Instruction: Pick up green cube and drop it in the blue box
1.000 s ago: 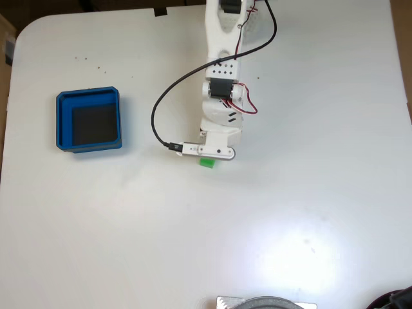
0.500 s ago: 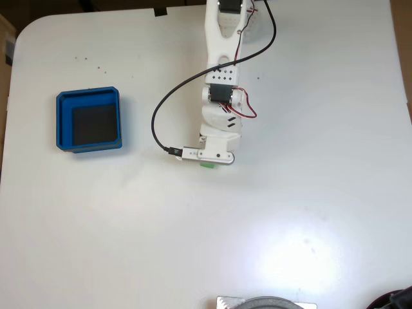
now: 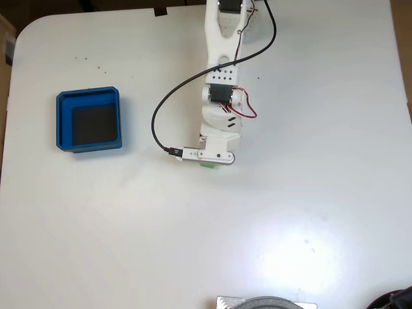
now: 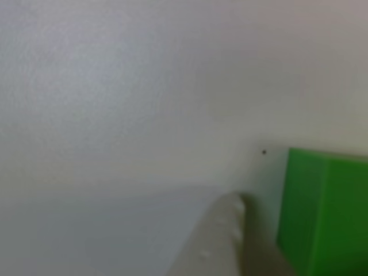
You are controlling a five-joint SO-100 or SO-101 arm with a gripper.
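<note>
White table [image 3: 309, 212] holds the blue box [image 3: 62, 120] far to the left in the fixed view, while the green cube [image 3: 207, 165] peeks out from under the gripper [image 3: 207, 161], whose fingers [image 4: 221, 238] are partly open.

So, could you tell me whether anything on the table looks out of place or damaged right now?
Nothing stands out. The blue box sits flat and undamaged at the left of the fixed view, with nothing in it. The green cube rests on the white table, mostly hidden under the arm's head, with one finger close beside it.
</note>
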